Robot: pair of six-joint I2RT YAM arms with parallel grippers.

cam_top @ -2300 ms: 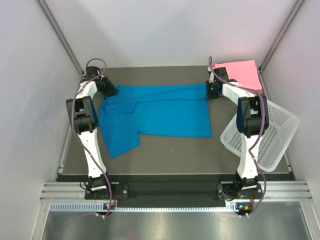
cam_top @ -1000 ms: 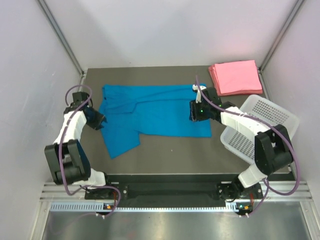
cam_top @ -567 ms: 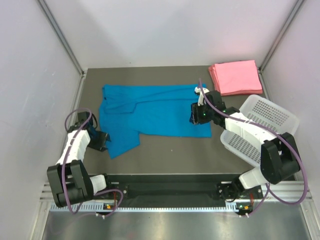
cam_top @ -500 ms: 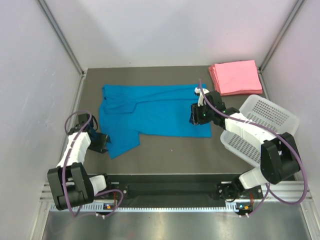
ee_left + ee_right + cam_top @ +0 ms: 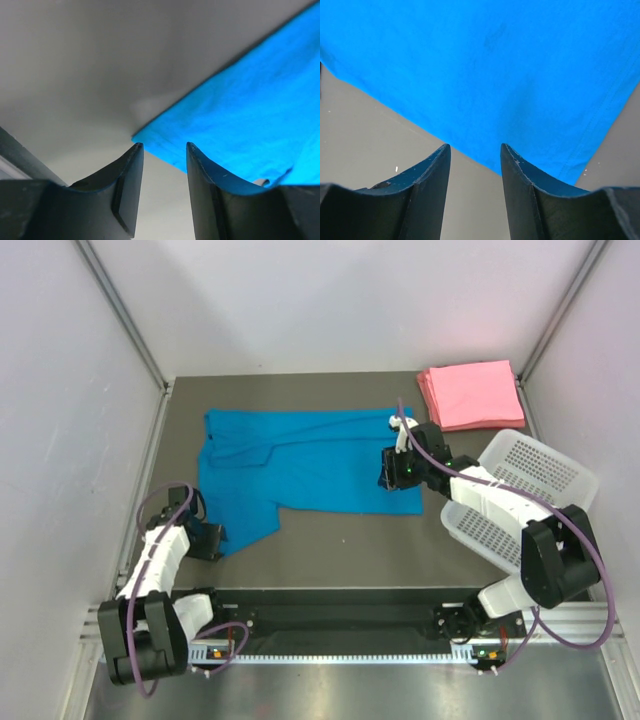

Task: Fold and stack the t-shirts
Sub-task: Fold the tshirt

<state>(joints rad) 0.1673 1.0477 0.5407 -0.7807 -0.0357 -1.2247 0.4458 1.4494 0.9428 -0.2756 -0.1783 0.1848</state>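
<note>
While the blue t-shirt (image 5: pixel 300 465) lies spread on the counter (image 5: pixel 340 540), left end effector (image 5: pixel 163 145) sits at its near-left corner, right end effector (image 5: pixel 475 146) over its right edge, both gaping, empty. Pinch edges low, left first while right waits. Pink t-shirts (image 5: pixel 470 393): far-right corner.

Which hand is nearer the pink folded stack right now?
Right. The right hand hovers over the blue t-shirt's right edge, just near-left of the pink stack; the left hand is at the shirt's near-left corner, much farther away.
</note>
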